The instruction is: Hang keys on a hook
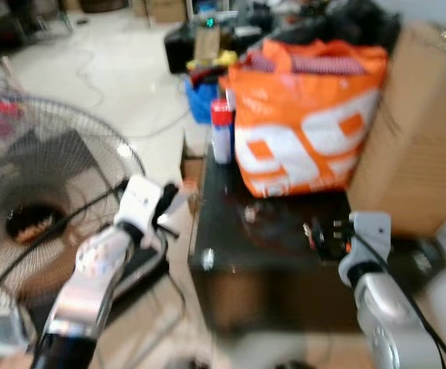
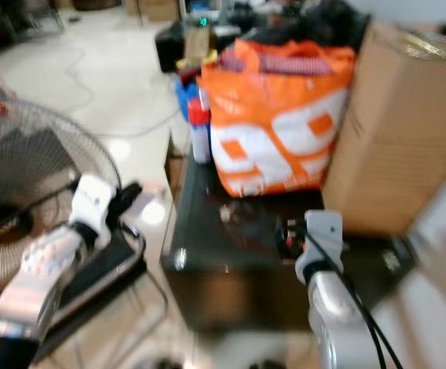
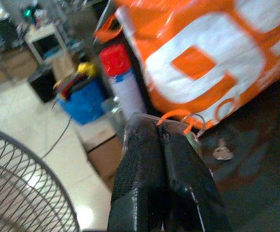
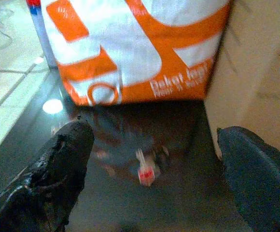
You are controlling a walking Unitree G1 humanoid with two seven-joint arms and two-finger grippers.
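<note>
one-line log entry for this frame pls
phase: approach | right gripper: open, over dark table, keys between fingers, not grasped | left gripper: shut, holding small clear item with orange loop | orange bag behind keys

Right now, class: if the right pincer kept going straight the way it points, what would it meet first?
The open right pincer points low over the dark table. It would probably pass above the small keys and meet the orange bag first; blur makes depth uncertain.

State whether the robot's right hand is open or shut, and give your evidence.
Open. In the right wrist view the right hand has its two black fingers set wide apart, with the dark table and the keys showing between them.
</note>
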